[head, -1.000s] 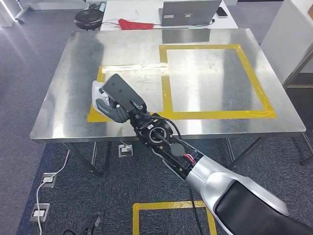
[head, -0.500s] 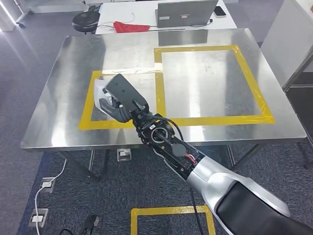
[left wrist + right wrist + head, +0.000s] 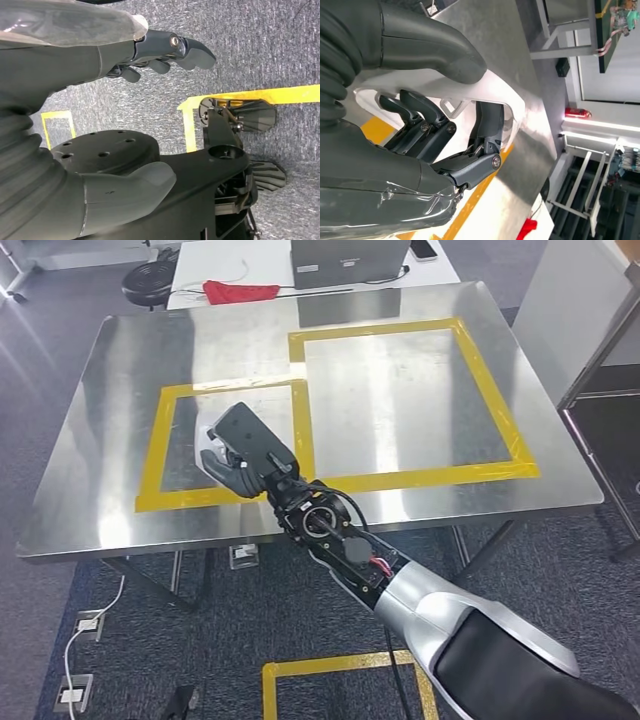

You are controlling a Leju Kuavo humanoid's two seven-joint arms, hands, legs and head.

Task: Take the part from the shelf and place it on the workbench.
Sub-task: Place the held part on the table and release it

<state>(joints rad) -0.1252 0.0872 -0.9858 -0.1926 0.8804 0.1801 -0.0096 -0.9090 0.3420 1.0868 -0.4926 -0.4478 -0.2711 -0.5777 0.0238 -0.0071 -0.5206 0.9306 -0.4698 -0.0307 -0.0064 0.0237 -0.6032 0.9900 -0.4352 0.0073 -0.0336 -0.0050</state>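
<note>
While the right hand (image 3: pixel 234 465) grips the white part (image 3: pixel 205 440) above the worktop's (image 3: pixel 113 510) near-left area, fetching looks done — setting down remains.

- The white moulded plastic part (image 3: pixel 205 436) with cut-out openings sits gripped in the right hand (image 3: pixel 240 458), over the steel surface (image 3: pixel 106 440) inside the smaller yellow-taped rectangle (image 3: pixel 155 445).

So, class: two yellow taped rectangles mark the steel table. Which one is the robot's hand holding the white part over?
The smaller rectangle, on the robot's left. The right hand with the white part is over it; the larger rectangle is bare.
</note>
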